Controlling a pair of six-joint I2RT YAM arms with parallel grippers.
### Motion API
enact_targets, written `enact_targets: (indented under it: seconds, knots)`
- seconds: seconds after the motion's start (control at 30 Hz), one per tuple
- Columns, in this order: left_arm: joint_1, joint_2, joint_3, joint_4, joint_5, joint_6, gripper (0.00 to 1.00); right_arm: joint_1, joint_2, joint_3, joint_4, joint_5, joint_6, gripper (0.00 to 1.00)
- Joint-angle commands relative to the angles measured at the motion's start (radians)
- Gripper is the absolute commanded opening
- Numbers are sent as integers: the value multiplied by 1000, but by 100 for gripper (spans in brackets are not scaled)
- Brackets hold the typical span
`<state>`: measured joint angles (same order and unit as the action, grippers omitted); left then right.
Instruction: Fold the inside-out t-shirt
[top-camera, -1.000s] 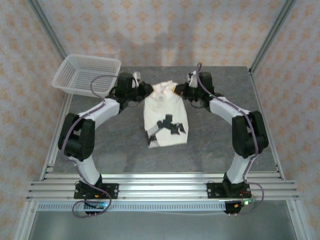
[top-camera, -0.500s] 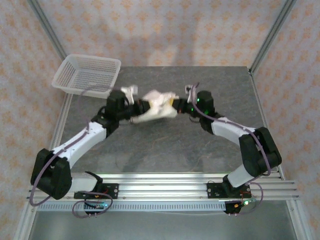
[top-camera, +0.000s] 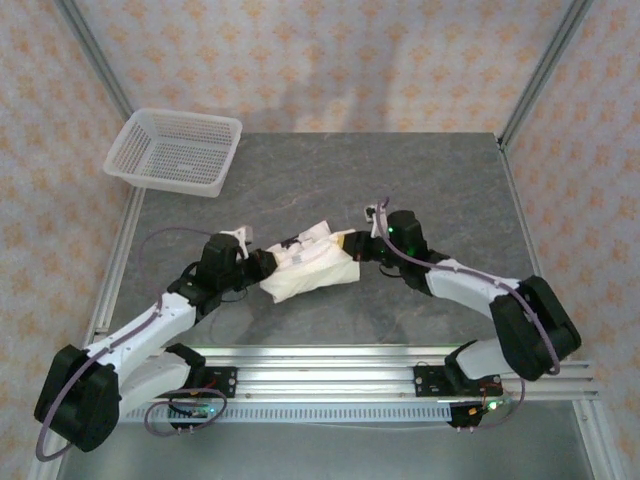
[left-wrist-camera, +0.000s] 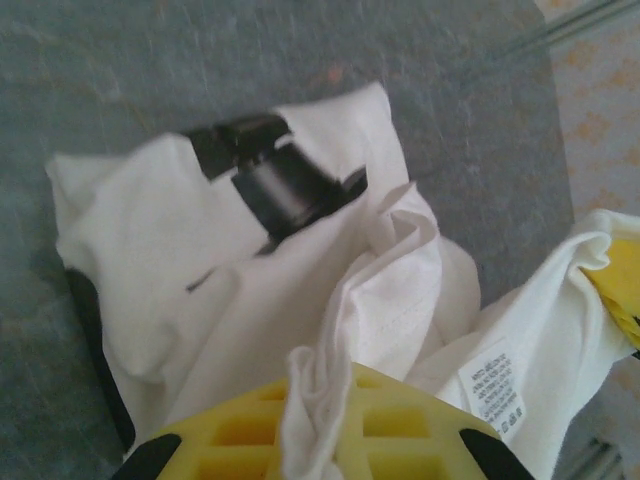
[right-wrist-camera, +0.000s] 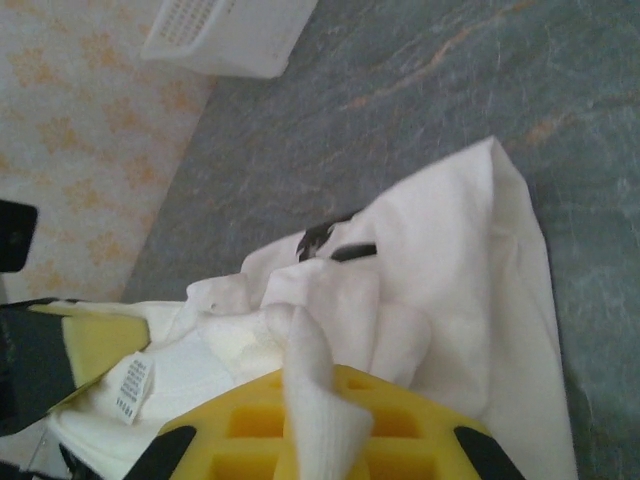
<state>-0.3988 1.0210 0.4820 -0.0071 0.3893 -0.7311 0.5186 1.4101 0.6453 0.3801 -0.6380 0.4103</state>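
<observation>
The inside-out t-shirt (top-camera: 308, 264) is a cream-white, wrinkled bundle at the middle of the table, doubled over on itself. My left gripper (top-camera: 266, 268) is shut on a pinch of its cloth at the bundle's left end. My right gripper (top-camera: 352, 246) is shut on cloth at the right end. In the left wrist view a fold of the t-shirt (left-wrist-camera: 250, 280) runs between the yellow fingers (left-wrist-camera: 420, 425), and a dark print shows through the cloth. A white care label (left-wrist-camera: 494, 386) hangs near the right. In the right wrist view a ribbed strip of the t-shirt (right-wrist-camera: 450, 250) passes between the yellow fingers (right-wrist-camera: 400, 425).
A white mesh basket (top-camera: 176, 151) stands at the table's far left corner, also seen as the basket (right-wrist-camera: 232, 30) in the right wrist view. Grey stone tabletop (top-camera: 400, 180) lies bare behind the shirt. The metal rail (top-camera: 320, 375) runs along the near edge.
Both arms have drawn back from the far side toward the near edge, carrying the shirt's far end with them. The shirt went from a long flat shape to a doubled-over bundle.
</observation>
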Motion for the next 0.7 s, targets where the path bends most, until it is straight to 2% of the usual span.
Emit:
enact_targets:
  seconds: [0.0,0.2,0.4,0.53,0.67]
  knots:
    - [5,64,67,-76,-142,85,0,-3,80,88,5,65,-12,0]
    - [27,283,135,52,-208,179,0,-3,299,248,-13,89,-41,0]
    - [78,455,191,143,-205,253,19,-3,500,382,-71,64,-78,0]
    - [104,523,257,139,-209,279,22,-3,577,468,-159,79,-94,4]
    - [120,551,296,150,-216,285,29,-3,598,531,-245,90,-100,18]
